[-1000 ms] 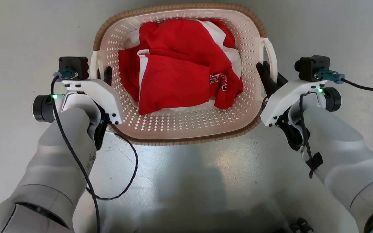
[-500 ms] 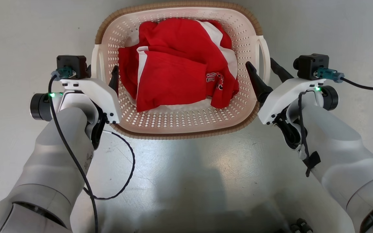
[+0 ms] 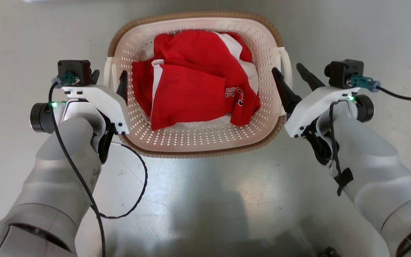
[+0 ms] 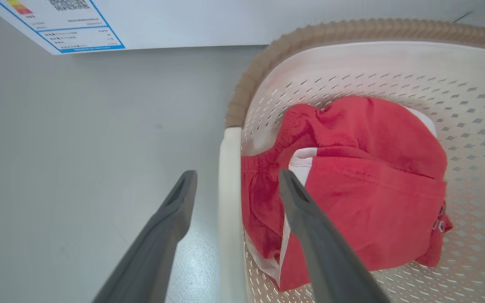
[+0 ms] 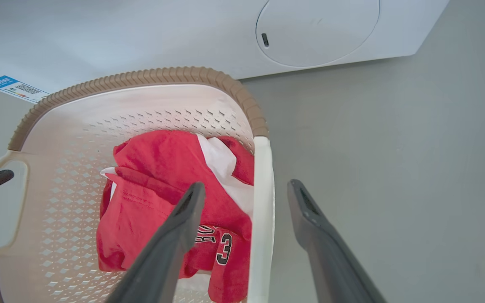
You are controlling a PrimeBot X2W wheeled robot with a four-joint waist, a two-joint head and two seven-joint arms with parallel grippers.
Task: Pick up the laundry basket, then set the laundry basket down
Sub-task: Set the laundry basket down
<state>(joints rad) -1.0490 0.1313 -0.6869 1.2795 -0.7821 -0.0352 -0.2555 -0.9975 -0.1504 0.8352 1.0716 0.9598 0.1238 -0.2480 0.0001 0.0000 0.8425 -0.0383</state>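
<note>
The laundry basket sits on the grey floor at the robot's 12 o'clock, with its whole tan rim in the head view. A crumpled red and white garment hides most of the basket's bottom. Its print is folded over, and a "3" is the one legible mark in the right wrist view. The wrist camera half hides the outer finger of the left tool.

Both tools are spread. At the basket's 9 o'clock the left tool straddles the left handle, one finger inside the basket and one outside, with a gap on either side. At 3 o'clock the right tool straddles the right handle the same way, apart from it.

Past the rim at 12 o'clock stands a white washer, cut off by the frame. Open floor lies at 3, 6 and 9 o'clock.
</note>
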